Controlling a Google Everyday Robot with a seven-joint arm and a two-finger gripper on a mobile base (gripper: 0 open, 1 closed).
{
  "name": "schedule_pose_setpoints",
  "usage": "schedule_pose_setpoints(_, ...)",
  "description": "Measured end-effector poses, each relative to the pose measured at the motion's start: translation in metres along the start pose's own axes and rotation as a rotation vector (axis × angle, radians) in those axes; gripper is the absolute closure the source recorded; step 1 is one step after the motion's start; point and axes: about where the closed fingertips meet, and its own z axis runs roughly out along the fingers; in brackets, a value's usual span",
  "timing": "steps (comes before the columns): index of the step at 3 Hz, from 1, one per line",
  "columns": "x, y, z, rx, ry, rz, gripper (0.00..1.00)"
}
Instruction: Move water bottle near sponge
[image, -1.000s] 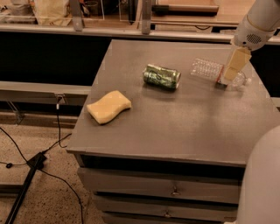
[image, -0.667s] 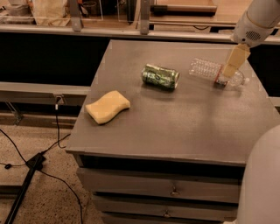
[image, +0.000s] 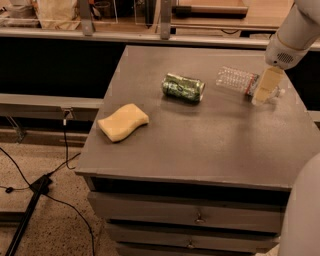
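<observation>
Water bottle, clear and ribbed, lies on its side on the table, its cap end partly hidden behind the gripper lowered onto it. Whether the gripper clamps it, I cannot tell. The sponge sits well away from the gripper, beyond the green can.

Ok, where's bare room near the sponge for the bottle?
The widest bare patch runs from the sponge right to the table's edge, in front of the green can. A smaller strip lies behind the sponge, left of the can. Crowded: far right, where the gripper is at the water bottle.
</observation>
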Motion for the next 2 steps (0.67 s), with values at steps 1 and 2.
schedule_pose_setpoints(1,0.0031,0.0021,0.0167,-0.017,0.011,0.024,0.00)
schedule_pose_setpoints(2,0.0024,0.0020,0.0207,-0.019,0.011,0.024,0.15)
